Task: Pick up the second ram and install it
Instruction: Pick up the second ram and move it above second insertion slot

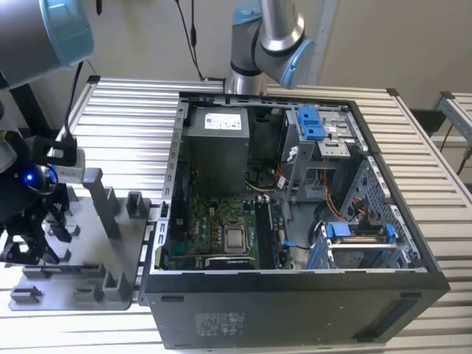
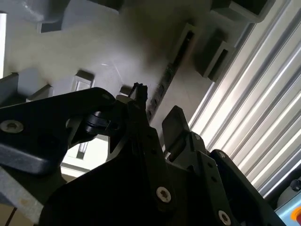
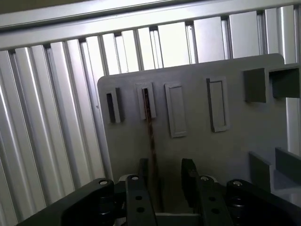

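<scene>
Straddling the second ram, upright on edge in a slot of the grey tray on the slatted table; pincer open, not yet clamped; pick-up step, by judgement; calling for centring, then squeezing the flat faces squarely.

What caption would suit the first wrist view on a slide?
Open gripper straddles the second ram, standing on edge in a slot of the grey tray on the ribbed metal table.
</scene>
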### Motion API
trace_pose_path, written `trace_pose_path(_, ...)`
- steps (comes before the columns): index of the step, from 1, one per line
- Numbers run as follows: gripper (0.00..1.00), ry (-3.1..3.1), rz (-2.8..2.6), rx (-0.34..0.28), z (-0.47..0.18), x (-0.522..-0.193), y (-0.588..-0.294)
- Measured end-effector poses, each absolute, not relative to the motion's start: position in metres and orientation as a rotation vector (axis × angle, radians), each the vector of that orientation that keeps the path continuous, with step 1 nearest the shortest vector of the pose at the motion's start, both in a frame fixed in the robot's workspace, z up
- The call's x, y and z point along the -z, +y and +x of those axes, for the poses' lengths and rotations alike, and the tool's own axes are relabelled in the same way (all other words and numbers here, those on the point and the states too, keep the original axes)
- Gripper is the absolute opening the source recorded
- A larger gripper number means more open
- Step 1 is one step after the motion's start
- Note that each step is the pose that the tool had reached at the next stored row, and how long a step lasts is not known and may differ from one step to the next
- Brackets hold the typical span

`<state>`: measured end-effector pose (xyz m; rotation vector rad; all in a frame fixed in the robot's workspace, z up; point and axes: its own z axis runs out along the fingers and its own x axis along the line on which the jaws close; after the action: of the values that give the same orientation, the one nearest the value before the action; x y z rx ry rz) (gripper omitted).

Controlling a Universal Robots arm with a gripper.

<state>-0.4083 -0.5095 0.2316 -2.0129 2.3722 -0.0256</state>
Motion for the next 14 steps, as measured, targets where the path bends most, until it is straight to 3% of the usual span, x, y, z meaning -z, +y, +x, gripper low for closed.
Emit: trace_pose_path(14,0.42,2.34,-2.039,0.011,-0.413,-0.217,-0.511)
